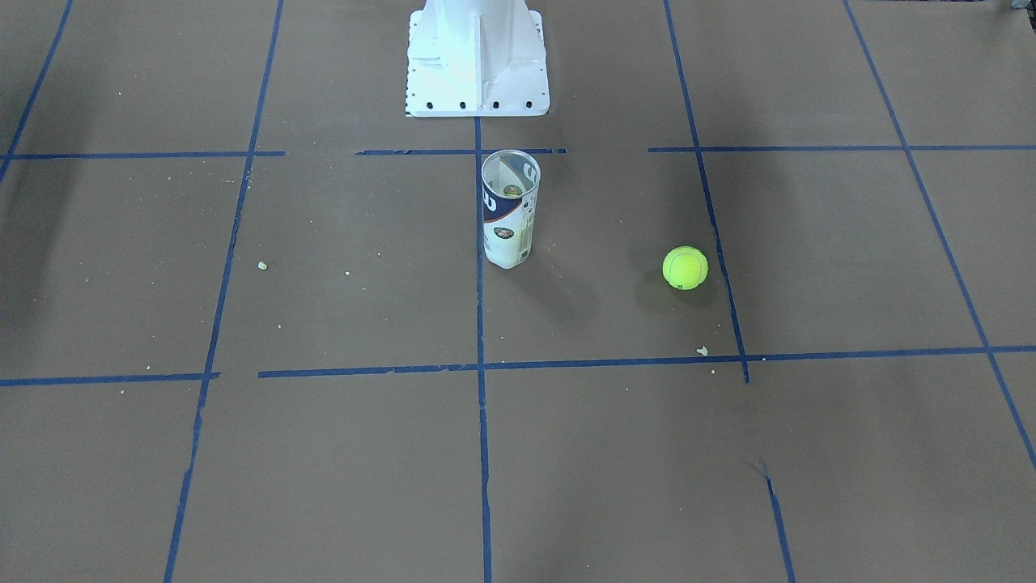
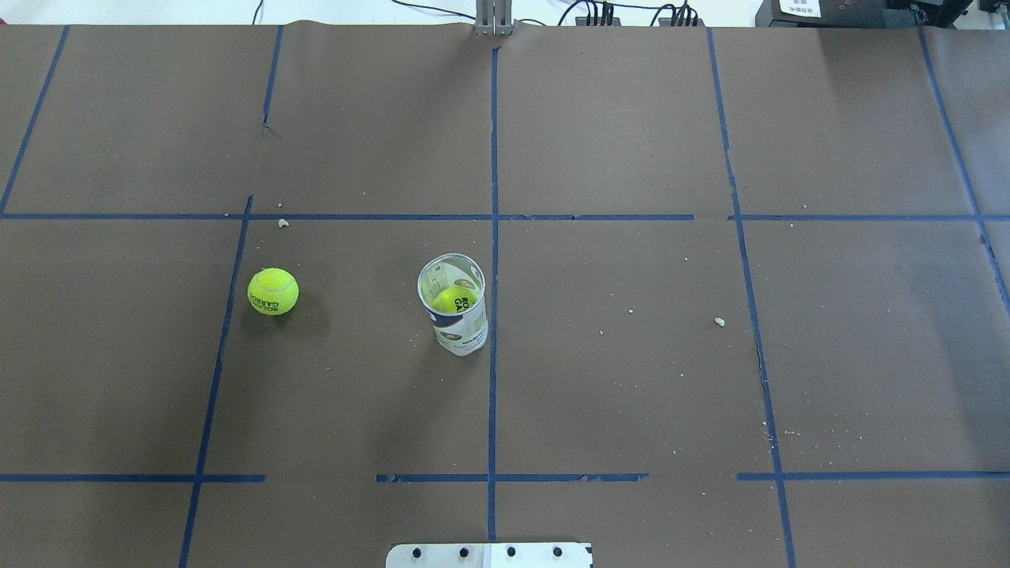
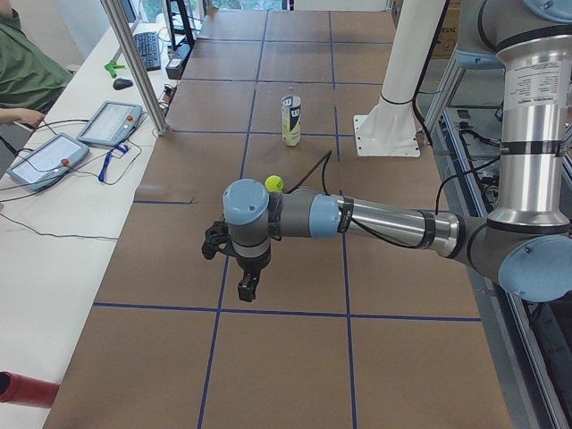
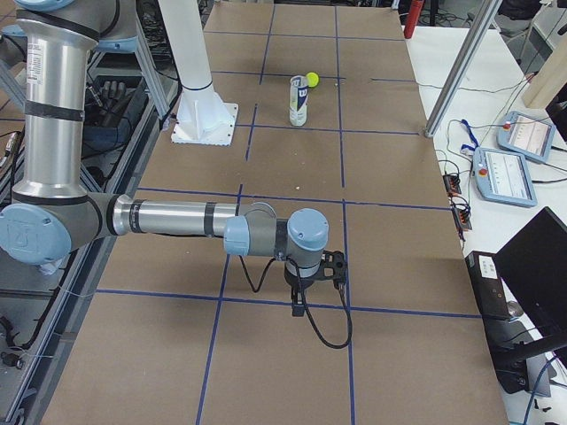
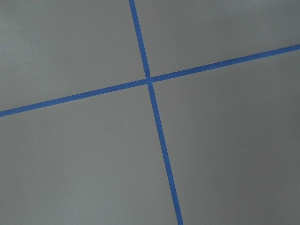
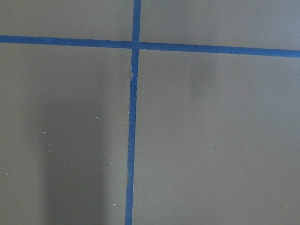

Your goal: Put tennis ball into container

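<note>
Tennis ball (image 2: 273, 291) is sitting on the table (image 2: 631, 394), left of and well apart from the upright container (image 2: 454, 312), which is holding a second ball (image 2: 455, 300). My left gripper (image 3: 245, 286) and right gripper (image 4: 299, 304) are hovering far out. Can't tell if either is spread or pressed together.

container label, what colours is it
White and navy blue. The container shows it best in the exterior front-facing view.
</note>
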Available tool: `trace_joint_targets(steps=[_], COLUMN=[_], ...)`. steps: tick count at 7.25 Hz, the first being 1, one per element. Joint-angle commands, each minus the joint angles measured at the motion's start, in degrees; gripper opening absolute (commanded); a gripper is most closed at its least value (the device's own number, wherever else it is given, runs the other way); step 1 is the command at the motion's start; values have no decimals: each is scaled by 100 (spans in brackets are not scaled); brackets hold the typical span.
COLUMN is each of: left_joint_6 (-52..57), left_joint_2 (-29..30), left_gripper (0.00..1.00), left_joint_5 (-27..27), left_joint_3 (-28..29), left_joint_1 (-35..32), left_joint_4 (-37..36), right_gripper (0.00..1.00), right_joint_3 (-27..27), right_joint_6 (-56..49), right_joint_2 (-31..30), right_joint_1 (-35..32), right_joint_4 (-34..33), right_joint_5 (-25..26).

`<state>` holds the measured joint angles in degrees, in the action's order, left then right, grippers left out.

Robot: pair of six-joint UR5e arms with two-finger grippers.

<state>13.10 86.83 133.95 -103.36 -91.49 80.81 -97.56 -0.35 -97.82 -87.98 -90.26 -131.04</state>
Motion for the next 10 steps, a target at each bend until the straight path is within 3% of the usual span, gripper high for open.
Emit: trace_joint_targets(steps=[1, 9, 10], left_joint_6=[0, -96, -636], left_joint_2=[9, 868, 940], left_gripper=[100, 100, 100], left_joint_5=[0, -27, -9], left_joint_3=[-8, 87, -51], left_joint_1=[9, 26, 18], left_joint_4=[-4, 31, 57], right_gripper=[100, 100, 100], right_joint_3=[0, 0, 0], right_joint_6=[0, 0, 0], right_joint_2=[0, 0, 0], right_joint_1=[0, 0, 0], right_joint_4=[0, 0, 0], right_joint_5=[0, 0, 0])
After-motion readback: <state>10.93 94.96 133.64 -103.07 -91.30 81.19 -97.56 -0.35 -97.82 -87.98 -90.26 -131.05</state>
